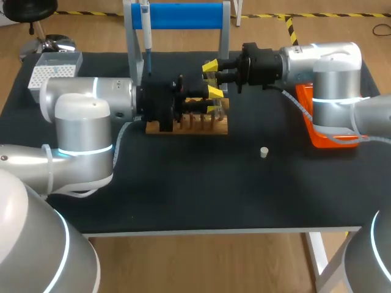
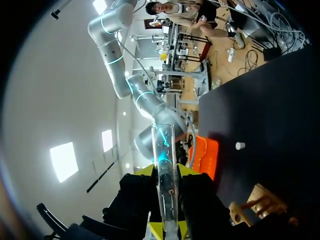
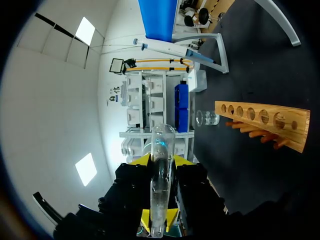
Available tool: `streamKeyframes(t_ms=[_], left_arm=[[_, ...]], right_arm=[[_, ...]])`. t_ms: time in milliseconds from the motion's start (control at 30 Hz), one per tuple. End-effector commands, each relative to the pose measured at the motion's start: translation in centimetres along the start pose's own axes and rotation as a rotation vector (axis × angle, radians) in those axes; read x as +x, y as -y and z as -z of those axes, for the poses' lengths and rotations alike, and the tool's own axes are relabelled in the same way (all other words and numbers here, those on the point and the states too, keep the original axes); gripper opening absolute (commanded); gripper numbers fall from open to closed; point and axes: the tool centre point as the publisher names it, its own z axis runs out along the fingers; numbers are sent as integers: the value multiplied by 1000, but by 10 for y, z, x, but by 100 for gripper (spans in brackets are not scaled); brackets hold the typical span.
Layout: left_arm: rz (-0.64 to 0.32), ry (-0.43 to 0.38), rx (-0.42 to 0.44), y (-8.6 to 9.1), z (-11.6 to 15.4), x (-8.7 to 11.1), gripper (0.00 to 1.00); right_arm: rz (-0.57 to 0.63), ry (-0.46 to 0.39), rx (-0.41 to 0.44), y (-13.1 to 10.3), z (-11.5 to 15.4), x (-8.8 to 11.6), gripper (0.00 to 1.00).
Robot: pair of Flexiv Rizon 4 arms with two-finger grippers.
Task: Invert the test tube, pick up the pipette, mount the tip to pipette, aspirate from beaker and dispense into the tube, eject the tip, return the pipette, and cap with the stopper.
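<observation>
A clear glass test tube (image 1: 213,80) hangs in the air just above the wooden rack (image 1: 189,125), held from the right. My right gripper (image 1: 212,76) comes in from the right and is shut on it. My left gripper (image 1: 205,101) comes in from the left, and its fingers are closing on the tube from two sides. In the left wrist view the tube (image 2: 164,145) stands between the yellow tips of the left gripper (image 2: 166,172). The right wrist view shows the tube (image 3: 162,145) likewise in the right gripper (image 3: 161,162). The pipette (image 1: 146,30) hangs on the blue stand. The small white stopper (image 1: 264,152) lies on the mat.
A white tip box (image 1: 52,70) sits at the back left. An orange bin (image 1: 324,134) lies under my right arm. A glass beaker (image 3: 206,118) stands beyond the rack (image 3: 265,122), near the stand's leg.
</observation>
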Motion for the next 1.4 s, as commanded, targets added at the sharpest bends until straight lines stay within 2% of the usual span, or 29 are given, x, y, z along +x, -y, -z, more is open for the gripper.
streamKeyframes(t_ms=[33,133,167,200,233,1033,1400], left_arm=[[-3,3,-5,0,-2,-1,0],[-1,5,-6,0,-2,-2,0],[0,4,-7,0,-2,-2,0],[3,3,-10,0,-1,-2,0],[7,2,-18,0,-1,-2,0],[13,4,-30,0,0,-2,0],[13,4,-30,0,0,-2,0]], right_arm=[[1,4,1,0,1,-1,0],[1,4,1,0,1,-1,0],[1,4,1,0,1,-1,32],[1,4,1,0,1,-1,80],[1,4,1,0,1,-1,100],[1,4,1,0,1,-1,100],[285,47,-58,28,56,12,100]])
